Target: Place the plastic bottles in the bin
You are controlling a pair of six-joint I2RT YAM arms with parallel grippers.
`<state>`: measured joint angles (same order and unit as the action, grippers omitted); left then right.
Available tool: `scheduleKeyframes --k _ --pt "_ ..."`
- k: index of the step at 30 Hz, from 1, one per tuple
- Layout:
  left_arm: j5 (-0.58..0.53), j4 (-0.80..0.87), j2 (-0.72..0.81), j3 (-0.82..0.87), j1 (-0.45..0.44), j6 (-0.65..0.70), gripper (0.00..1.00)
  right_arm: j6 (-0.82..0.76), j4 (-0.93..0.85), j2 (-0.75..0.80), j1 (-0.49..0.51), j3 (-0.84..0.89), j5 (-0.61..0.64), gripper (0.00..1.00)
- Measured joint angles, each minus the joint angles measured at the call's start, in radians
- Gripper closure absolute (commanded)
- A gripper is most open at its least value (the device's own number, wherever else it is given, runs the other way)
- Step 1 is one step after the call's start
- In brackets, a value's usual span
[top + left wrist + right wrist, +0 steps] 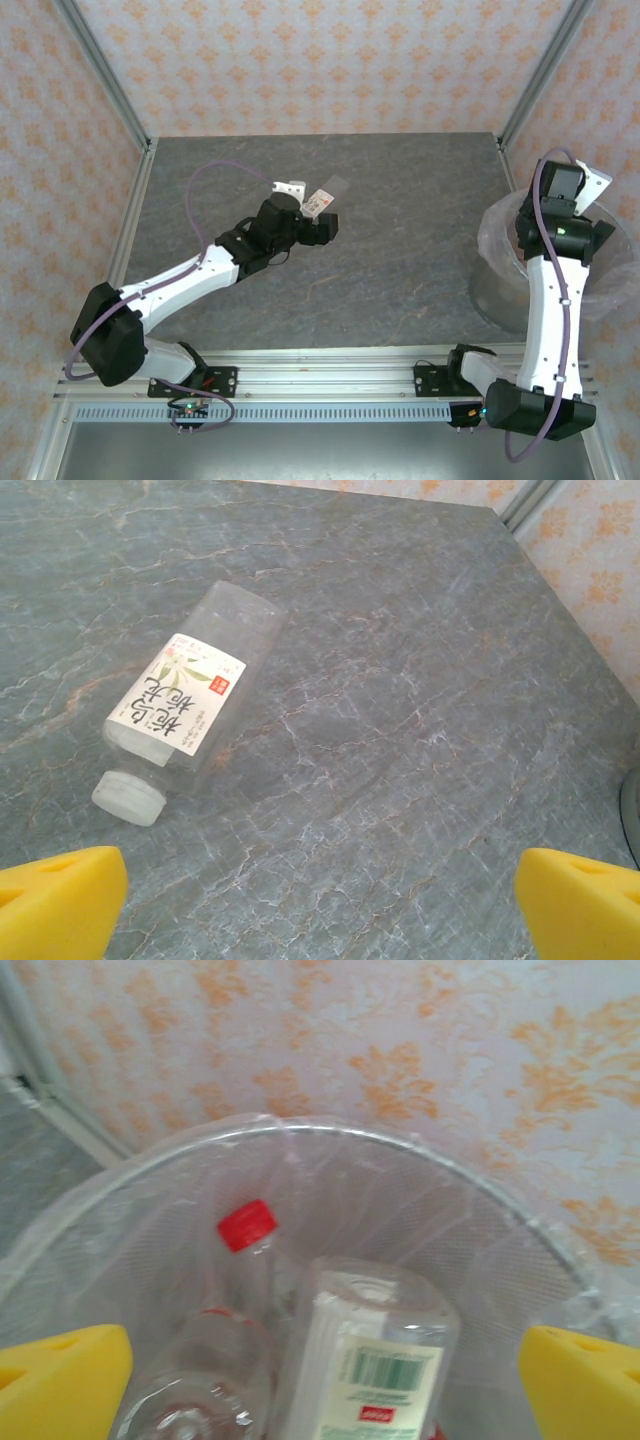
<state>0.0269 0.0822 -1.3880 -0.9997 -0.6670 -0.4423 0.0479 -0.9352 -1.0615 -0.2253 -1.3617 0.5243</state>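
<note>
Left wrist view has one clear bottle (185,705) lying on its side on the bench (420,730), white cap pointing toward the camera and white label facing up. The left jaws are spread wide, with the yellow pads (60,905) out at the bottom corners and nothing between them. They hang above the bottle and off to its right, not touching it.

The right jaws are wide open and empty too, sitting over the bin (420,1150). A red-capped bottle (247,1228) and a bigger barcode-label bottle (375,1355) lie in the bag.

So I'd call this the approach for the pickup. Next move, as I read it: slide left, line the pads up across the bottle's body, drop down and close. Slick plastic, so it might scoot if one pad lands first.
</note>
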Motion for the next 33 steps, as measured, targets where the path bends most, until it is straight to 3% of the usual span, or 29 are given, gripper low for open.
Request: scheduleKeyframes --k 4,9,21,28,33 --pt "0.002 0.0 -0.011 0.0 0.027 -0.03 0.0 -0.004 0.021 -0.004 0.0 0.054 0.093 0.01" --pt "0.015 0.003 -0.022 0.0 0.053 -0.057 0.0 -0.003 0.027 -0.003 0.0 0.074 0.087 0.01" --pt "0.021 0.087 -0.133 -0.037 0.161 -0.061 0.0 0.054 0.034 0.063 0.025 0.021 -0.295 0.01" --pt "0.062 0.154 -0.259 -0.161 0.206 0.01 0.0 0.072 0.059 0.09 0.171 0.005 -0.484 0.01" --pt "0.117 0.178 -0.358 -0.229 0.232 0.082 0.0 0.084 0.113 0.082 0.281 0.005 -0.546 0.01"
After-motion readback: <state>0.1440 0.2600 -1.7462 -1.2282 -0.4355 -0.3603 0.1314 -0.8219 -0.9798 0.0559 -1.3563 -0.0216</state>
